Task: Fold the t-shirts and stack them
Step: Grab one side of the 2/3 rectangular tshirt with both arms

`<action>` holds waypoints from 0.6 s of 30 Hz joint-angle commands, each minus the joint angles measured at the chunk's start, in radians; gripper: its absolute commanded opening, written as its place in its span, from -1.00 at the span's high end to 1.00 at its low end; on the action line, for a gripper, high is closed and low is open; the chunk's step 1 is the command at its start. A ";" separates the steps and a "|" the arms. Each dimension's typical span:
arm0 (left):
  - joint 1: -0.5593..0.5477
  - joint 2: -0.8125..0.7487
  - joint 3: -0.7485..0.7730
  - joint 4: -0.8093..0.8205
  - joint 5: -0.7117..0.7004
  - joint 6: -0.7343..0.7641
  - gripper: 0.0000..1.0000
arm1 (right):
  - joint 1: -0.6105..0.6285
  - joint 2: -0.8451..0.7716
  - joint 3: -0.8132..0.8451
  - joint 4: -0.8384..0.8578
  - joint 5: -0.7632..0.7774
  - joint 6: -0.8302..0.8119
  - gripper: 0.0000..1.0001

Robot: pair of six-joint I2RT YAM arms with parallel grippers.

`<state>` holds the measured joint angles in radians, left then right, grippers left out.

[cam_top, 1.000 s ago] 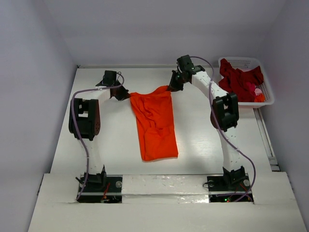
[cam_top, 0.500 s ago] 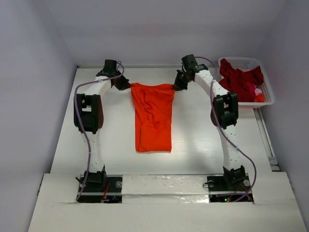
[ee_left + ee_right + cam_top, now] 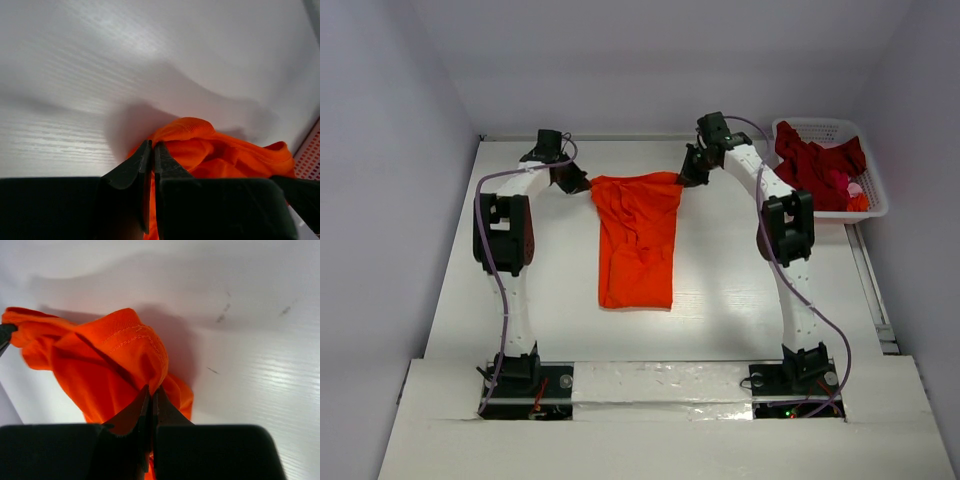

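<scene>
The orange t-shirt point(image 3: 637, 245) has its long axis running from the far edge toward the arm bases, with its near hem on the worktop point(image 3: 740, 300). The left fingers point(image 3: 132, 170) are clenched on its far left corner and the right fingers point(image 3: 131, 415) on its far right corner.

Left pincer point(image 3: 584, 186) and right pincer point(image 3: 681, 180), both clamped shut, reach far forward, angled toward each other.

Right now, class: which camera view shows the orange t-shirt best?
The top external view: the whole orange t-shirt shows, held between the left gripper and right gripper. Each wrist view shows only a bunched corner in its shut jaws.
</scene>
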<state>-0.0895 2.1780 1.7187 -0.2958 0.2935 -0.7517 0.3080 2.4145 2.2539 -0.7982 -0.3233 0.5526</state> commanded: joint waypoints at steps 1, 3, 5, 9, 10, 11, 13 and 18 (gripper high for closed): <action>0.008 -0.096 -0.054 -0.006 0.010 0.026 1.00 | -0.006 -0.060 -0.062 0.024 -0.010 -0.026 1.00; 0.008 -0.127 -0.079 -0.008 0.022 0.026 1.00 | -0.006 -0.081 -0.102 0.039 -0.014 -0.026 1.00; 0.008 -0.148 -0.094 -0.011 0.026 0.023 1.00 | -0.006 -0.097 -0.122 0.045 -0.020 -0.026 1.00; 0.008 -0.193 -0.105 -0.034 0.024 0.032 1.00 | -0.006 -0.136 -0.186 0.063 -0.028 -0.025 1.00; 0.008 -0.204 -0.105 -0.048 0.022 0.037 1.00 | -0.006 -0.147 -0.200 0.068 -0.028 -0.023 1.00; 0.008 -0.204 -0.107 -0.052 0.022 0.037 1.00 | -0.006 -0.156 -0.209 0.073 -0.026 -0.023 1.00; 0.008 -0.228 -0.122 -0.052 0.024 0.035 1.00 | -0.006 -0.181 -0.237 0.077 -0.028 -0.025 1.00; 0.008 -0.276 -0.149 -0.058 0.035 0.038 1.00 | -0.006 -0.235 -0.287 0.086 -0.033 -0.036 1.00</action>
<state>-0.0895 1.9705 1.5913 -0.3374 0.3191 -0.7330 0.3077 2.2662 1.9884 -0.7547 -0.3424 0.5385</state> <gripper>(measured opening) 0.010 0.035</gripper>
